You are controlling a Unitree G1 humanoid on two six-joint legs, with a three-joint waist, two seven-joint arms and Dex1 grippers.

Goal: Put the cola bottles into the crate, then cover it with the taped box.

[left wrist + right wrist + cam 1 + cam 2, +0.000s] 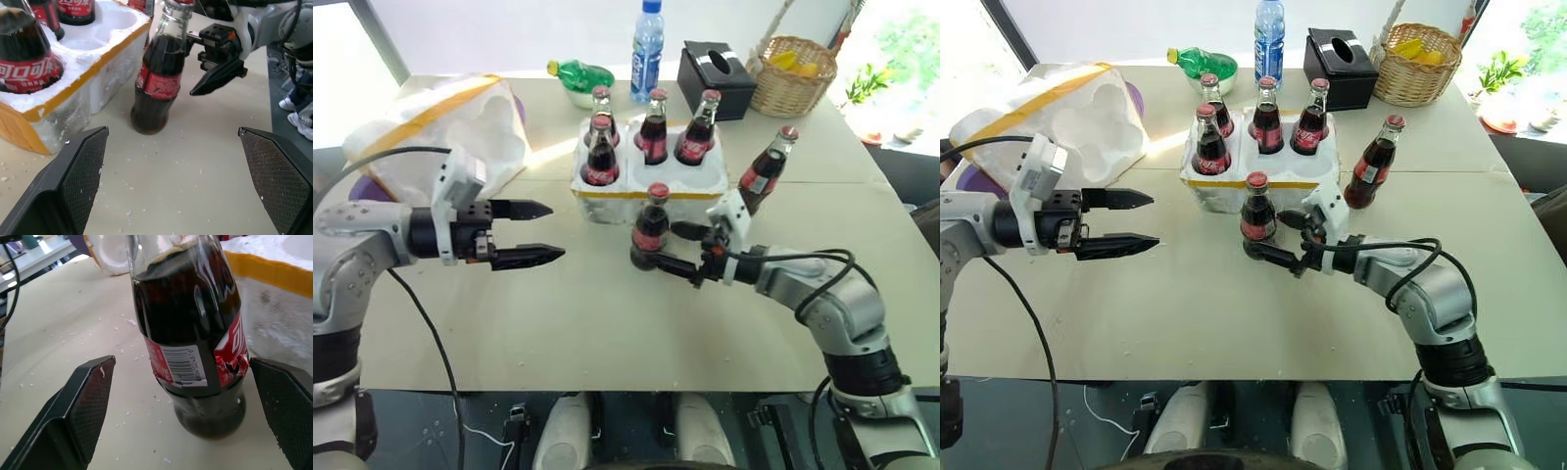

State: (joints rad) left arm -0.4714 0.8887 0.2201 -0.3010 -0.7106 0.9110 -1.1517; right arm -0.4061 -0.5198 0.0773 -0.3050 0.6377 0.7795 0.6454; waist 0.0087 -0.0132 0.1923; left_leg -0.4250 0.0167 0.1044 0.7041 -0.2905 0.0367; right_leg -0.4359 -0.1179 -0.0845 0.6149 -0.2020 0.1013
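Four cola bottles (653, 125) stand in the white foam crate (646, 186) w/ yellow tape band, at the centre of the worktop (607, 323); its near-right wells look free. A fifth bottle (651, 227) stands upright on the worktop just in front of the crate's near side. The right pincer (677, 251), wide open, sits level w/ this bottle's lower half, one finger on either side of it, not closed on it. A sixth bottle (765, 170) stands on the worktop to the right of the crate, by its near-right corner. The left pincer (532, 233) hovers over the worktop, left of the crate, fingers spread wide, holding nothing, pointing right toward the fifth bottle. The taped box (450, 122), white foam w/ yellow bands, lies at far left, hollows showing. Beyond the crate: a green bottle (579, 73), a water bottle (646, 39), a black tissue box (717, 76) & a wicker basket (793, 76).
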